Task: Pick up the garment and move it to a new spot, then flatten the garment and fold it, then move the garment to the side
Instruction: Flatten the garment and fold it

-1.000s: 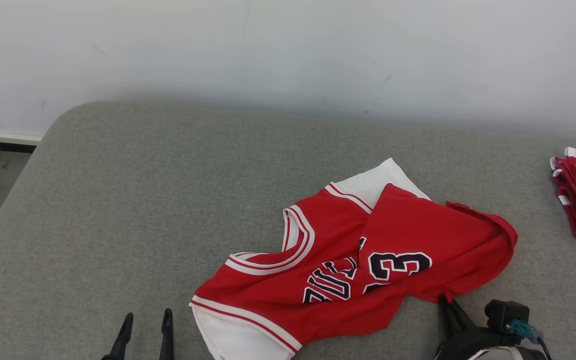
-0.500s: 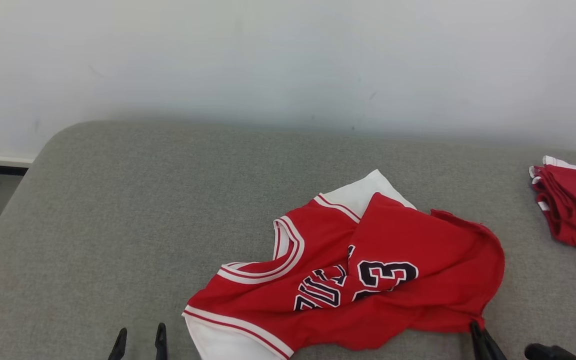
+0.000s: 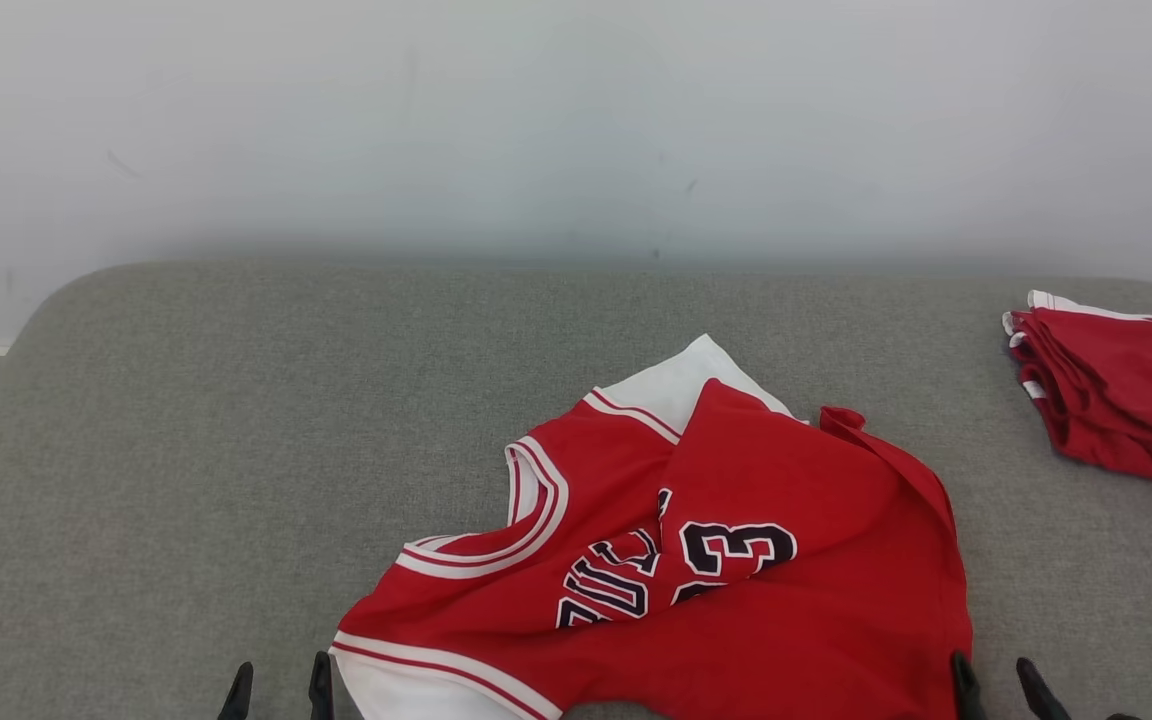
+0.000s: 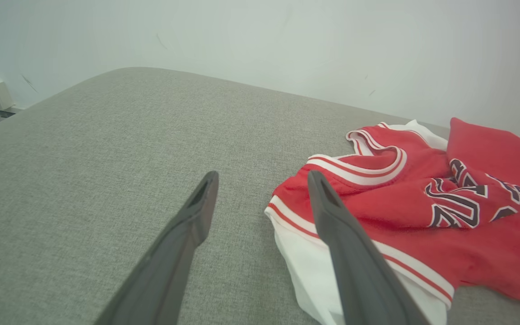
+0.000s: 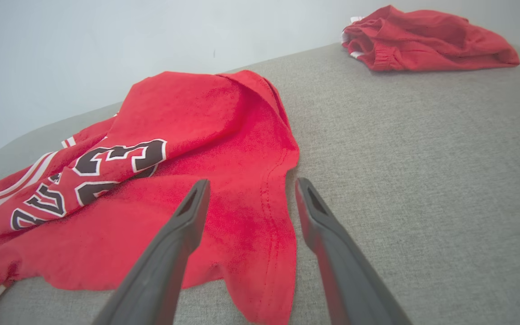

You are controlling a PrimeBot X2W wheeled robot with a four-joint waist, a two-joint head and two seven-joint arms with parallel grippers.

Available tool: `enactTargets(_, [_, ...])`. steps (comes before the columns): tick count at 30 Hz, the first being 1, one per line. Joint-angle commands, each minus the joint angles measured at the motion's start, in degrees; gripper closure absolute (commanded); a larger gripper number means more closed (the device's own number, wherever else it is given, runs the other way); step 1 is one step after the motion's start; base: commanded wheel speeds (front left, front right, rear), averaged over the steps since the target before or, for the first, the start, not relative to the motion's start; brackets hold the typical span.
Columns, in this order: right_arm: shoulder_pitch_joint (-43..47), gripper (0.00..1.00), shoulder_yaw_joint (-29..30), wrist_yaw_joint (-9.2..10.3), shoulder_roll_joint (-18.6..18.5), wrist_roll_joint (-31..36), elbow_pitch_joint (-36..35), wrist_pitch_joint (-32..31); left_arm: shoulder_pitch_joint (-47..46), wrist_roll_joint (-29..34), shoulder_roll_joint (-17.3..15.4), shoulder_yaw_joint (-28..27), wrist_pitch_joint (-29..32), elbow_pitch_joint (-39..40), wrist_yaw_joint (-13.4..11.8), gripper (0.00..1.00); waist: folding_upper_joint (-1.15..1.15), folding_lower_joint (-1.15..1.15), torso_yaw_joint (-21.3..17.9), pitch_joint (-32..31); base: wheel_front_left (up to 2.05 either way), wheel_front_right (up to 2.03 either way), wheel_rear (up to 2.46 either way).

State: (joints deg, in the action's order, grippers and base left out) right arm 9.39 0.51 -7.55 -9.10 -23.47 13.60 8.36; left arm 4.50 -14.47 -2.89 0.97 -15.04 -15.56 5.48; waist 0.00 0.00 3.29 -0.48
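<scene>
we saw a pale wall (image 3: 576, 120) behind a wide grey cushioned surface (image 3: 186, 450) with rounded far corners. on it, right of centre and towards the near edge, lay the red jersey (image 3: 736, 560), crumpled and not flat: one red panel was folded across it, dark white-edged lettering and numbers showed on the front, a white-and-red trimmed opening curved along its left side, and white fabric showed at its far tip and its near left corner. a smaller pile of folded red garments (image 3: 1106, 400) sat at the far right, well apart from the jersey.

the left end effector (image 3: 276, 688) was at the near edge, just left of the jersey's white near corner. it was released, its fingers spread wide with grey fabric and the jersey's near left corner in view between them. the right end effector (image 3: 996, 688) was at the jersey's near right corner. it too was released: in the right wrist view its fingers stood apart on either side of the red hem, gripping nothing. we could not tell whether either fingertip touched the cloth.
</scene>
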Motion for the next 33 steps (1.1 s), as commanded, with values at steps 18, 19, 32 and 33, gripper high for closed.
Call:
enactTargets(18, [-1.5, 0.00, 1.6, 0.11, 4.3, 6.3, 0.0, 6.5, 0.2, -0.9, 0.0, 2.0, 0.0, -3.6, 0.4, 0.00, 0.00, 0.00, -0.3, 0.2, 0.00, 0.00, 0.00])
enactTargets(19, [-1.6, 0.00, 1.6, 0.11, 4.5, 6.3, 0.3, 6.6, -0.3, -0.8, 0.0, 2.1, 0.0, -3.9, 0.4, 0.00, 0.00, 0.00, -0.4, 0.3, 0.00, 0.00, 0.00])
enactTargets(32, [-3.3, 0.00, -1.3, 0.12, 6.1, 5.7, -0.6, 6.9, -7.5, 2.2, -0.6, -0.5, 0.0, -11.1, 1.6, 0.00, 0.00, 0.00, -4.4, 3.3, 0.00, 0.00, 0.00])
enactTargets(33, [-3.9, 0.00, -1.6, 0.12, 6.1, 5.7, -0.6, 6.9, -8.1, 2.4, -0.8, -0.8, 0.0, -11.7, 1.6, 0.00, 0.00, 0.00, -4.8, 3.6, 0.00, 0.00, 0.00])
